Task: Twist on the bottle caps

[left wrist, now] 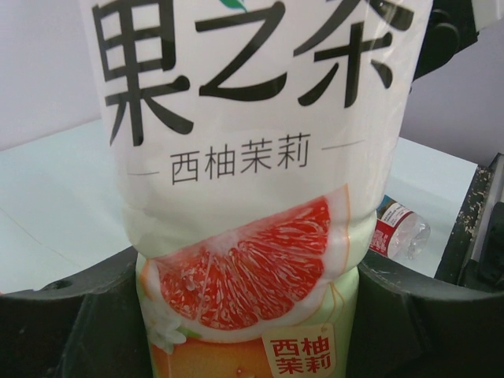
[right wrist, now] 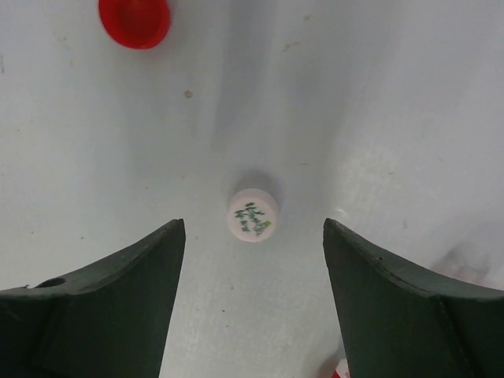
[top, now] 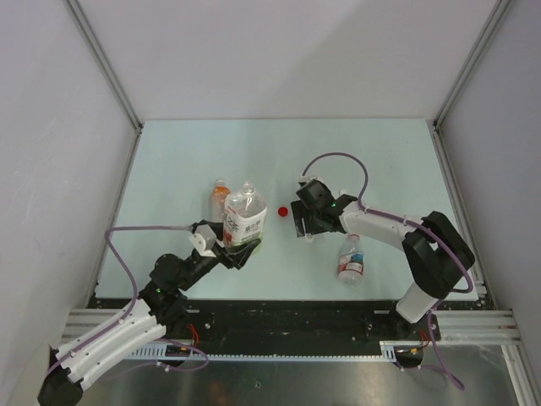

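My left gripper (top: 239, 251) is shut on the lower body of an upright bottle (top: 244, 218) with a white label in dark print; this bottle (left wrist: 252, 157) fills the left wrist view between the two black fingers (left wrist: 71, 323). It carries no cap. My right gripper (right wrist: 253, 224) hangs open over the table, a white bottle cap (right wrist: 253, 215) lying just beyond its fingertips, midway between them. A red cap (right wrist: 135, 21) lies further ahead to the left; the red cap (top: 283, 211) rests left of the right gripper (top: 302, 222).
A small bottle with an orange label lies on its side just behind and left of the held bottle. A bottle with a red-and-white label (top: 351, 259) lies on its side near the right arm. Grey walls enclose the pale table (top: 169, 169).
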### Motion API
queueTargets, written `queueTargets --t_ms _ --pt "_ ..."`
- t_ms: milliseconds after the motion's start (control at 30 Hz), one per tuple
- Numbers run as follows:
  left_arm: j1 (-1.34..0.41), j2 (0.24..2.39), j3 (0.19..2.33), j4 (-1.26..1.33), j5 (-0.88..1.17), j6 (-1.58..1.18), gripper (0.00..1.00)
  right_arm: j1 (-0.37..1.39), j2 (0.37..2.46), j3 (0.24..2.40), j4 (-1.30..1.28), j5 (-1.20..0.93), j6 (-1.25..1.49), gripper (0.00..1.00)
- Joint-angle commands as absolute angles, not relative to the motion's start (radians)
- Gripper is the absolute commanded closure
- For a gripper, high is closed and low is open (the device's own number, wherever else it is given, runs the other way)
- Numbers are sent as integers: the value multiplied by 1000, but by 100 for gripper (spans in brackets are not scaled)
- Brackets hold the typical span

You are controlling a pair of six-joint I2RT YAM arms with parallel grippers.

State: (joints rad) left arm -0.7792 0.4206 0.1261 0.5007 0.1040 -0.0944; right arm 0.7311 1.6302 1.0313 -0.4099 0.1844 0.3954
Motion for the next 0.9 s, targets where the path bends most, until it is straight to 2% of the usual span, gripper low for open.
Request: queueTargets --t_ms 0,300,467,867 --pt "-777 401 119 556 84 -62 87 756 1673 1088 -404 162 387 27" --pt "-777 401 120 557 106 -59 88 767 1735 1103 -424 205 402 38" --pt "-776 401 120 557 106 -56 88 771 1755 1106 -429 209 408 48" --pt "-777 402 122 556 116 -52 90 780 1775 1116 -468 242 429 59"
